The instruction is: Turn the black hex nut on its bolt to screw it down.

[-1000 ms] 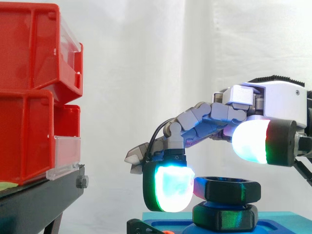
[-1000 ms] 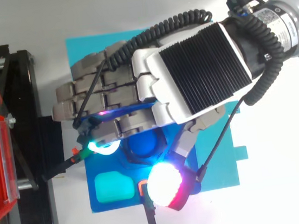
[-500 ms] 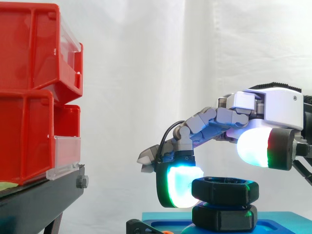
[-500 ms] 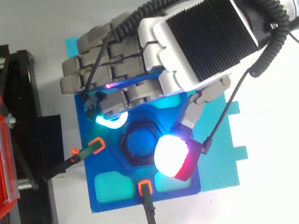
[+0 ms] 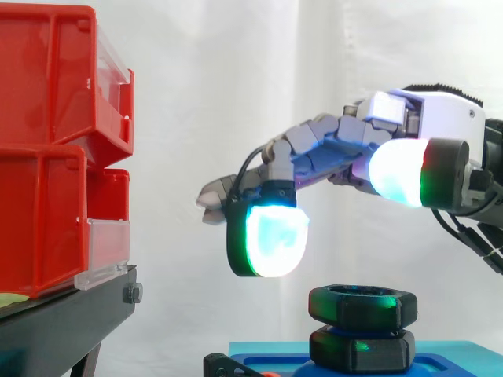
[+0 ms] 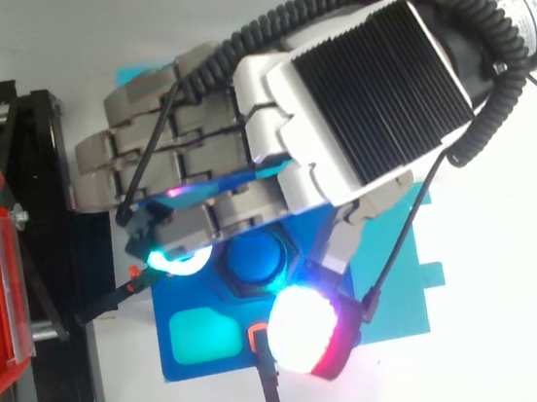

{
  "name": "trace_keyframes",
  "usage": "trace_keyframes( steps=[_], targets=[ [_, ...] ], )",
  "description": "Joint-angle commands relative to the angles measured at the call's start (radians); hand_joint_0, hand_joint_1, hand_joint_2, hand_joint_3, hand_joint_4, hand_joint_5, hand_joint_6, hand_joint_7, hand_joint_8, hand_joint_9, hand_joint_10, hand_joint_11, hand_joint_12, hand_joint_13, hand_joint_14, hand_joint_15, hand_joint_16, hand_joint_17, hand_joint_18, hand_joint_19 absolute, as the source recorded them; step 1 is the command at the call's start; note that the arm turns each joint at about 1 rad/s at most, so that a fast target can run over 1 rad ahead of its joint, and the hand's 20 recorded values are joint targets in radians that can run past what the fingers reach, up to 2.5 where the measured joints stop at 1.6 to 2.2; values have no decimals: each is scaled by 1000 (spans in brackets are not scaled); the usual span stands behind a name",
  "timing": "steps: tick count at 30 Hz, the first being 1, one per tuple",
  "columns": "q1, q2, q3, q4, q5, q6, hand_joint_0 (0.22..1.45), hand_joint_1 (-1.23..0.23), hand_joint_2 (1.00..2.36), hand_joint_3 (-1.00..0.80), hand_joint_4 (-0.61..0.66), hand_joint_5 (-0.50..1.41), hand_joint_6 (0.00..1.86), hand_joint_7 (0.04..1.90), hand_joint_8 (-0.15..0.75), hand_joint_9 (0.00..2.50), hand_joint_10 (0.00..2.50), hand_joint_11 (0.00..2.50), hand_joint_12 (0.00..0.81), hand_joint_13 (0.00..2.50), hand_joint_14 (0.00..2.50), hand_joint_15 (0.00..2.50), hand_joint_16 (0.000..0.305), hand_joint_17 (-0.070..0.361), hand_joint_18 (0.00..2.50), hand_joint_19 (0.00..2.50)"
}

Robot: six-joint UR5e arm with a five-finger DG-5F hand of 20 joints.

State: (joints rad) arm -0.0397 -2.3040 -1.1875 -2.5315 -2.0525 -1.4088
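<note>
Side view puts the white-glowing thumb pad (image 5: 397, 171) of the hand (image 5: 440, 118) nearest, raised at the right. Below and just behind it, the black hex nut (image 5: 363, 305) sits on its blue bolt (image 6: 256, 259), above a second black hex piece (image 5: 361, 349) on the blue fixture (image 6: 203, 368). The hand hovers clear above the nut, fingers loosely extended and grasping nothing, with a cyan pad (image 5: 271, 239) hanging at the nut's upper left. Farther left, red bins (image 5: 47, 157) rest on the black stand (image 5: 63, 322). The white curtain (image 5: 220, 94) hangs behind.
</note>
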Motion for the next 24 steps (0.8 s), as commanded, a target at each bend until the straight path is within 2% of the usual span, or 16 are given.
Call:
trace_keyframes(
  steps=[1,5,11,18,24],
  targets=[
    [21,0,3,13,29,1,496,-238,1000,-500,271,-110,700,1047,310,578,2,104,391,590,4,131,57,128,609,284],
    [50,0,3,31,84,-1,496,-240,1000,-500,272,-107,678,1084,312,580,3,104,391,588,5,136,57,128,604,285],
    [78,0,3,14,123,-4,496,-241,1000,-500,271,-106,672,1096,313,581,4,110,393,587,4,133,57,127,607,286],
    [87,0,3,-39,130,-16,497,-242,1000,-500,267,-105,670,1096,312,587,2,112,391,588,5,137,56,127,604,285],
    [87,0,3,-67,130,-25,497,-242,1000,-500,263,-104,667,1105,312,589,3,105,391,585,4,136,57,127,602,286]
  ],
)
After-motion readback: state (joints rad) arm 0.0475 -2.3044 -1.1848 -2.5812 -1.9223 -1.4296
